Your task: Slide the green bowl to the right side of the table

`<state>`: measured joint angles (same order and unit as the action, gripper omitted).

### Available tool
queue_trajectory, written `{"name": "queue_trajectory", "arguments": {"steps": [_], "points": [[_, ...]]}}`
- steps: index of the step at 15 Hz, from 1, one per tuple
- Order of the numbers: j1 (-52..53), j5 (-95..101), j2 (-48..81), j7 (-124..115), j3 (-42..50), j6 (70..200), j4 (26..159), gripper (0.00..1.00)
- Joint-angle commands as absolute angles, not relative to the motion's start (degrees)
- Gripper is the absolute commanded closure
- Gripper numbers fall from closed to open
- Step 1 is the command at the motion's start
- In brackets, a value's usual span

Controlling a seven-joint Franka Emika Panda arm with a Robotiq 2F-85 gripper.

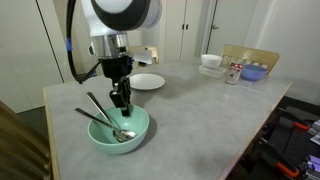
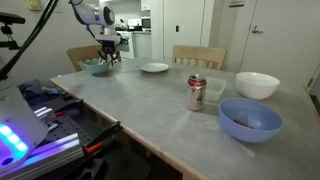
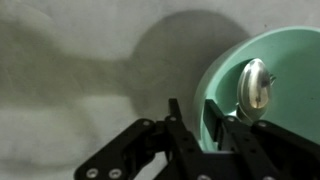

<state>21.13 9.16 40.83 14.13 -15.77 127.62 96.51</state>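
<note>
Green bowl [image 1: 118, 130] sits near one short edge of the bench [image 1: 200, 110], at the end where the robot arm stands; in an exterior view it shows as a small mint shape at the far end [image 2: 99, 67]. Two metal spoons [image 1: 105, 115] lie inside it, their handles leaning up over the rim, and the wrist view shows one spoon's shiny head [image 3: 253, 88] resting against the inner wall. The hand [image 1: 121, 100] comes straight down onto the far part of the rim. In the wrist view its dark fingers [image 3: 178, 130] stand on either side of the bowl's wall, one outside and one inside, still apart and closing, so that the hand [image 3: 200, 115] is not yet pinching the rim of the green bowl. A white plate [image 1: 147, 81] lies further along the same end, apart from the bowl. Toward the opposite end of the bench stand a drink can [image 2: 196, 92], a white bowl [image 2: 257, 85] and a blue bowl [image 2: 250, 119], well apart from the hand.
</note>
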Motion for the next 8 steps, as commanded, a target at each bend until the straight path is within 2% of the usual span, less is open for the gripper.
{"name": "queue_trajectory", "arguments": {"steps": [1, 3, 8], "points": [[21.6, 10.4, 41.7, 13.1, -14.4, 126.3, 94.8, 0.97], [21.1, 9.6, 41.2, 13.1, -14.5, 125.9, 95.3, 1.00], [20.8, 9.9, 39.6, 10.9, -13.3, 127.0, 97.0, 0.99]]}}
